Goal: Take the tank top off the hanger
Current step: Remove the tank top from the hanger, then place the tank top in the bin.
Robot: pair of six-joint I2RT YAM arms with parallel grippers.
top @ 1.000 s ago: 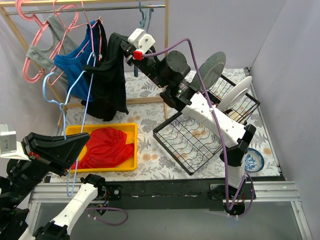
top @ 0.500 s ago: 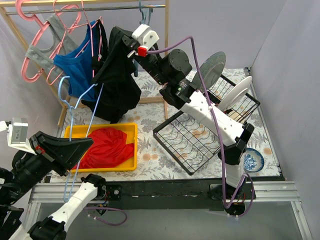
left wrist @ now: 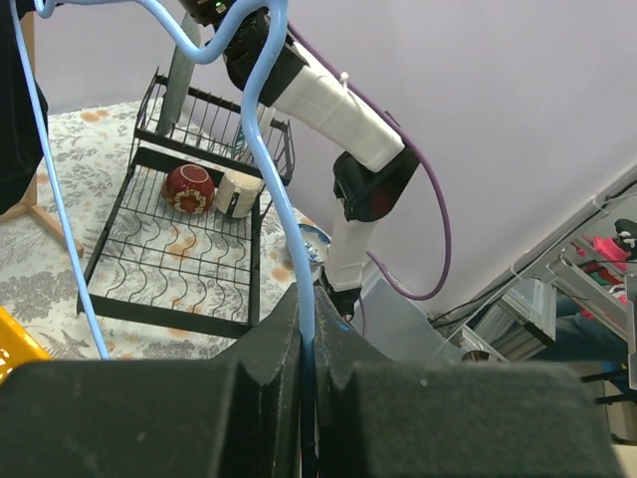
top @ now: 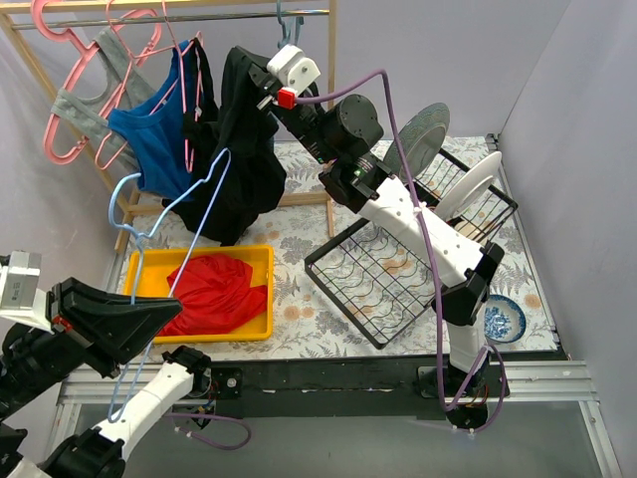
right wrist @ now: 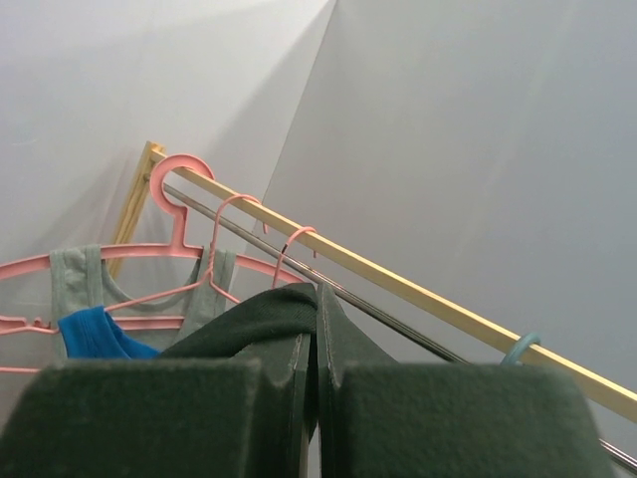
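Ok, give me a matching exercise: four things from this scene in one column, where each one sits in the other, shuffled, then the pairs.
1. black tank top
2. light blue hanger
3. red garment
4. red bowl

A. in the dish rack
B. in the yellow tray
C. pinched in the right gripper
D. pinched in the left gripper

Pairs: 1-C, 2-D, 3-B, 4-A

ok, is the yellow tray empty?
No, a red garment lies bunched inside the yellow tray in the top view.
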